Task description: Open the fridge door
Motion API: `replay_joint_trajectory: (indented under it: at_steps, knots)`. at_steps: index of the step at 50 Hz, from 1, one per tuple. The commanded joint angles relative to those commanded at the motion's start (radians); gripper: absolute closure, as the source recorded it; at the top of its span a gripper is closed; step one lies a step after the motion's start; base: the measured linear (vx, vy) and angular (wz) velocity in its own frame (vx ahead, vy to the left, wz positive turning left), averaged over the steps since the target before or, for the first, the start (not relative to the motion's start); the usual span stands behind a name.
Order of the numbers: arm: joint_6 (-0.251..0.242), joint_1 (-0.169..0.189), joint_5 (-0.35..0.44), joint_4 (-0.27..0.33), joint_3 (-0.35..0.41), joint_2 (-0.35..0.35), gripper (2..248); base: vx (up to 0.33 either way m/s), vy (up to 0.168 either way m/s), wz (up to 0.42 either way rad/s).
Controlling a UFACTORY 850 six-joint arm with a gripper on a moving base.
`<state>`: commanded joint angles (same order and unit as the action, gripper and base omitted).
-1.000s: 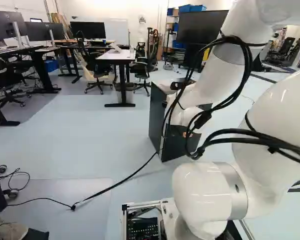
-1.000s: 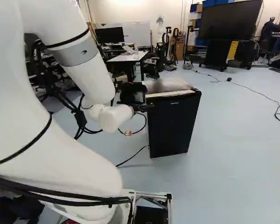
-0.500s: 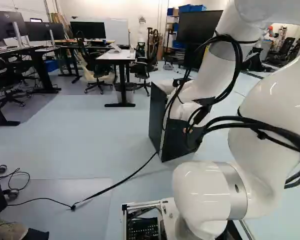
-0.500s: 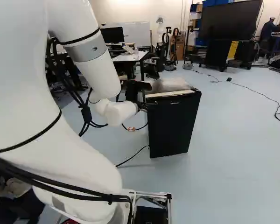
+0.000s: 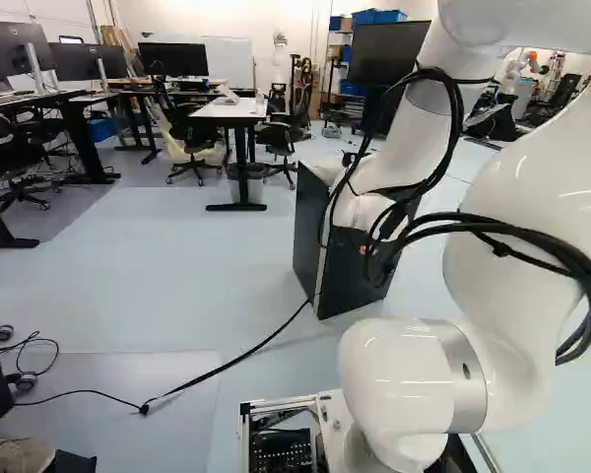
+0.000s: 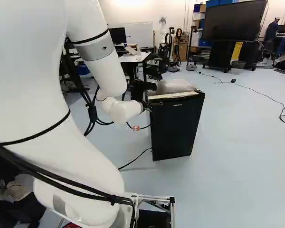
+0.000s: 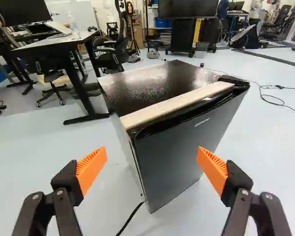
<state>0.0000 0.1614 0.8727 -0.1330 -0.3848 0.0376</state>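
Observation:
In the right base view my gripper (image 6: 149, 105) is beside the upper left front of the black fridge (image 6: 176, 126). The wrist view shows the gripper (image 7: 151, 169) wide apart at its orange pads (image 7: 91, 169), with nothing held between them. Ahead of it stands the fridge (image 7: 157, 88), its dark door (image 7: 187, 147) closed and a pale strip (image 7: 177, 104) along the top's front edge. In the left base view the arm hides much of the fridge (image 5: 310, 236).
Beyond the fridge stand a white-topped desk (image 5: 231, 110) and office chairs (image 5: 281, 138). A black cable (image 5: 241, 357) runs over the floor to the fridge's foot. A large screen (image 6: 234, 21) stands at the back. Another robot (image 5: 517, 74) is far off.
My arm has shifted left in the left base view and right in the right base view, its wrist closer beside the fridge's front. The base and the fridge have not moved.

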Motion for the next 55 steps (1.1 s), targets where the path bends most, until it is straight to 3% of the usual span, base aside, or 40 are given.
replay_joint_trajectory:
  at_steps: [55]
  knots:
    - [0.0, -0.004, -0.029, -0.082, -0.141, 0.13, 3, 0.0, 0.0, 0.0]
